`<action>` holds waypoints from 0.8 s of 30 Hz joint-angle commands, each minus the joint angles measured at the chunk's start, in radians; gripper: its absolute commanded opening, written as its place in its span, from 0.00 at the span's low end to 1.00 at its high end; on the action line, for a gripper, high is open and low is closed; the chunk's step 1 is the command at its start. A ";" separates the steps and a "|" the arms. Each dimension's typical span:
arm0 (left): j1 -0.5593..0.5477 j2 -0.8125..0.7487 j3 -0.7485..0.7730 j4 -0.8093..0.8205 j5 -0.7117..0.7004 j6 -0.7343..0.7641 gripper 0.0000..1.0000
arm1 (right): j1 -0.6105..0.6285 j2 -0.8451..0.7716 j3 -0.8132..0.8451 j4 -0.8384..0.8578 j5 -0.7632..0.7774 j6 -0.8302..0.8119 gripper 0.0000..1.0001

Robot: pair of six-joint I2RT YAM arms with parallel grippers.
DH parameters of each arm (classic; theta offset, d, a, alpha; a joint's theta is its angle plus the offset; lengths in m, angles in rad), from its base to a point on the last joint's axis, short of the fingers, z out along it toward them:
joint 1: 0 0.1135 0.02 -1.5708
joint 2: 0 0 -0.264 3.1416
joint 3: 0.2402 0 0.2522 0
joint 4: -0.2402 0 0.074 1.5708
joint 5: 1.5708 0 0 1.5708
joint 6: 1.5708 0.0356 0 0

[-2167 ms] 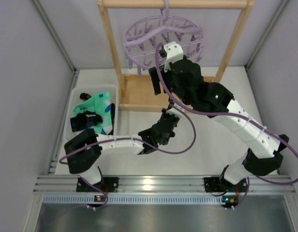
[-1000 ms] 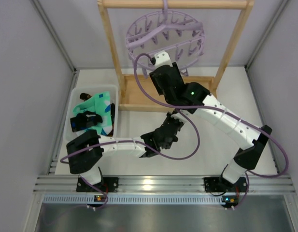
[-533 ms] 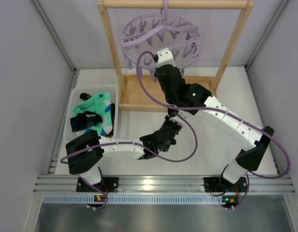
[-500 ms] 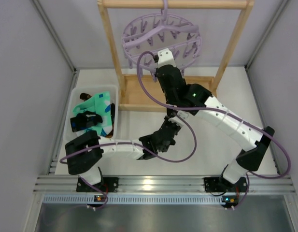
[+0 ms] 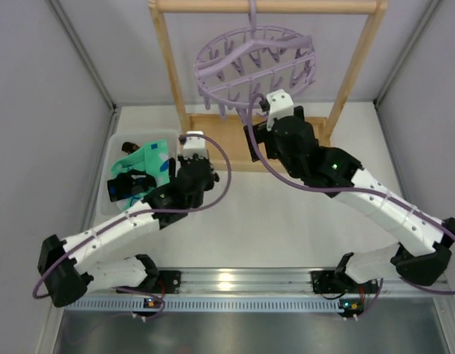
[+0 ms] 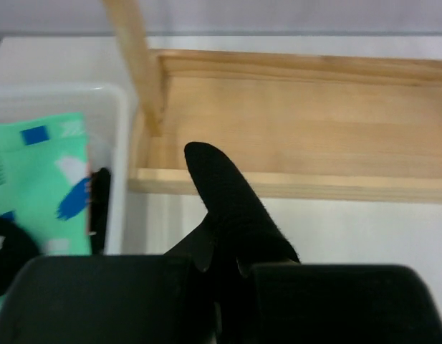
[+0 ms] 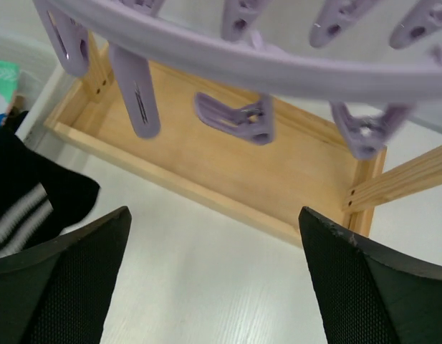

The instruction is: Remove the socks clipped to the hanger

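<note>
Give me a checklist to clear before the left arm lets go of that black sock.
1. Grip: the left pincer is shut on the black sock: ok.
2. Drop spot: the bin lies to that pincer's left, and the sock's tip points at the wooden base: not ok.
3. Other arm: the right pincer is open with nothing between its fingers: ok.
4. The hanger: the pegs in view hold no sock: ok.
5. Room in the bin beside the mint-green sock: cannot tell.
</note>
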 commanded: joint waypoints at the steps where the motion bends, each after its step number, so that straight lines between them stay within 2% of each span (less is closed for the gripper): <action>1: 0.153 -0.100 0.081 -0.371 0.073 -0.193 0.00 | -0.011 -0.151 -0.070 0.008 -0.101 0.051 0.99; 2: 0.203 -0.109 0.123 -0.447 0.132 -0.194 0.00 | -0.011 -0.207 -0.092 0.008 -0.119 0.056 0.99; 3: 0.309 -0.112 0.147 -0.477 0.166 -0.185 0.00 | -0.011 -0.234 -0.110 0.008 -0.126 0.060 0.99; 5: 0.421 -0.097 0.199 -0.532 0.234 -0.168 0.00 | -0.011 -0.310 -0.163 0.010 -0.144 0.076 0.99; 6: 0.542 -0.086 0.254 -0.568 0.356 -0.136 0.00 | -0.011 -0.334 -0.178 0.013 -0.155 0.079 0.99; 8: 0.683 -0.040 0.308 -0.588 0.548 -0.116 0.00 | -0.011 -0.392 -0.221 0.019 -0.165 0.082 0.99; 9: 0.819 -0.019 0.323 -0.585 0.702 -0.113 0.00 | -0.011 -0.407 -0.232 0.019 -0.164 0.080 0.99; 12: 0.984 0.104 0.395 -0.612 0.748 -0.094 0.00 | -0.011 -0.449 -0.270 0.028 -0.164 0.074 0.99; 15: 1.066 0.230 0.397 -0.615 0.774 -0.105 0.00 | -0.011 -0.472 -0.318 0.054 -0.156 0.065 0.99; 19: 1.069 0.354 0.290 -0.611 0.741 -0.203 0.00 | -0.017 -0.501 -0.451 0.115 -0.152 0.097 0.99; 24: 1.071 0.486 0.115 -0.508 0.645 -0.343 0.00 | -0.051 -0.562 -0.646 0.206 -0.201 0.159 0.99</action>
